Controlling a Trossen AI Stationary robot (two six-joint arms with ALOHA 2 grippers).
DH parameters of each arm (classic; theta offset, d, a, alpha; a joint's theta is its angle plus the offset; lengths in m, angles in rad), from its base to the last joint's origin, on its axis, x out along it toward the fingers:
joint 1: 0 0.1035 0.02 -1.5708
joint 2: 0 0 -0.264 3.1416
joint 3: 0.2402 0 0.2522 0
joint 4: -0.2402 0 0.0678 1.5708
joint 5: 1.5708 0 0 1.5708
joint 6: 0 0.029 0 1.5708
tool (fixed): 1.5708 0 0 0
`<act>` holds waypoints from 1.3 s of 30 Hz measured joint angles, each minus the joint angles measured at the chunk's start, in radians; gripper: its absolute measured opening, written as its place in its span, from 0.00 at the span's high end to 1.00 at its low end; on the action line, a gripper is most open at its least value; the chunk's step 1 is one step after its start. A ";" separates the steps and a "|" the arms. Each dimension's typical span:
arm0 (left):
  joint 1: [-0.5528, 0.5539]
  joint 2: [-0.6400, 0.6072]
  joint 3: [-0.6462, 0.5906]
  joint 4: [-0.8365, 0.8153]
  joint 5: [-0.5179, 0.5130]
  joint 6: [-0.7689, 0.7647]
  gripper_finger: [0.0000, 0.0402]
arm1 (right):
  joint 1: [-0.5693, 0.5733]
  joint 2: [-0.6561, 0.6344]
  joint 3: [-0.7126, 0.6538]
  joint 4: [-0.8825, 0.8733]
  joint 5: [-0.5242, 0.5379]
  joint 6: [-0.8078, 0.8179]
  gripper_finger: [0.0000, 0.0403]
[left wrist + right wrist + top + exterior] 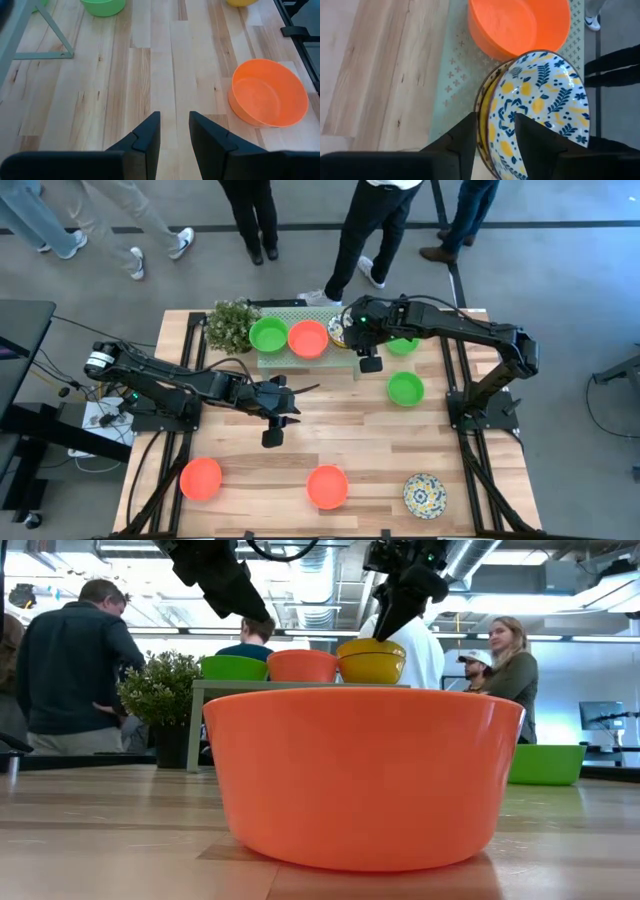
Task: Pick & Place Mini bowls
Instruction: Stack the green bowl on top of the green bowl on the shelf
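Your right claw (492, 137) sits over the pale green perforated rectangular stand (290, 358) at the far edge of the wooden desk (340, 435), its 2 fingers astride the rim of the white bowl with the blue-and-yellow floral pattern (540, 107). That bowl rests in a second, yellow-sided bowl (371, 665) on the stand, just beside a plain orange-red bowl (520, 25) and a bright green bowl (267, 335). The fingers stand parted around the rim; they are opening, so the grip is being released.

To finish this placement well, let the patterned bowl settle level in its nest as you spread the fingers, then lift straight up so the inner finger does not drag the rim or tip the stack into the orange-red neighbour.

Your left claw (175, 132) waits over mid-desk, fingers a little apart and holding nothing, with another orange-red bowl (267, 92) nearby. Still on the desk: 2 green bowls (405, 388) near the right arm, 2 orange-red bowls (201, 478) and 1 patterned bowl (425, 493) along the near edge. People stand beyond the desk.
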 joint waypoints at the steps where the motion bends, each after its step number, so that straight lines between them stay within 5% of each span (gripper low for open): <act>1: 0.000 0.000 0.000 0.000 0.000 0.000 0.74 | 0.006 0.000 0.000 0.000 0.001 0.000 0.67; 11: 0.000 0.000 0.000 0.001 0.000 -0.003 0.74 | 0.141 -0.043 0.078 -0.115 0.104 0.037 0.62; 26: -0.003 -0.014 0.000 0.016 0.000 -0.003 0.74 | 0.320 -0.103 0.145 -0.428 0.104 0.405 0.67; 31: -0.004 -0.051 0.000 0.014 0.008 -0.005 0.74 | 0.346 -0.202 0.022 -0.420 0.108 0.486 0.67; 39: -0.004 -0.120 0.000 0.010 0.011 -0.006 0.74 | 0.361 -0.450 -0.376 -0.187 0.127 0.725 0.67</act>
